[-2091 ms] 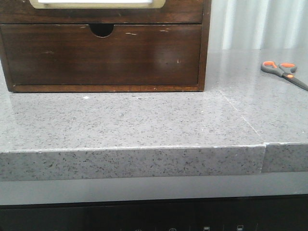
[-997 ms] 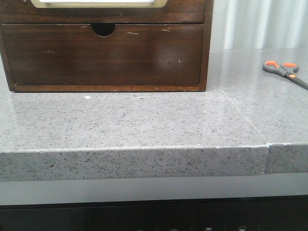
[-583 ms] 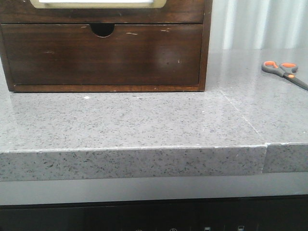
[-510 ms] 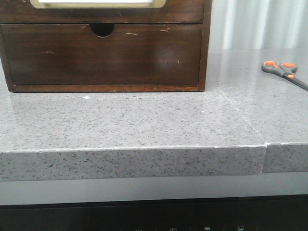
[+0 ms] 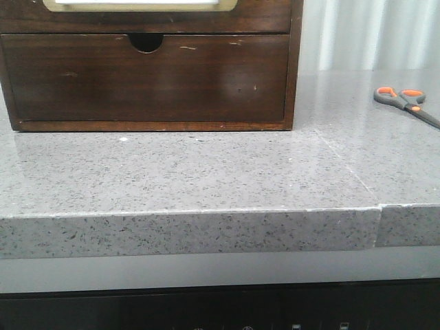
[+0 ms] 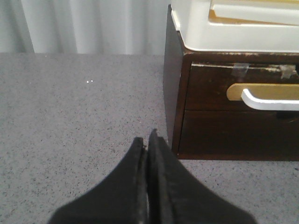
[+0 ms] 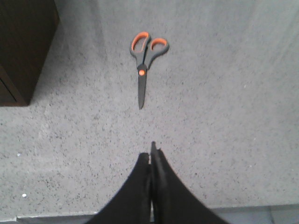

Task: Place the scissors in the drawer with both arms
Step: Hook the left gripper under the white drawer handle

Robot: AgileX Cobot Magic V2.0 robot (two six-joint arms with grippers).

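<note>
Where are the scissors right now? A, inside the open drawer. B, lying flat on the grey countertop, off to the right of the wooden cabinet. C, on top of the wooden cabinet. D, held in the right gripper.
B: the scissors lie flat on the countertop, apart from the wooden cabinet; the right gripper is shut and empty, short of them.
</note>
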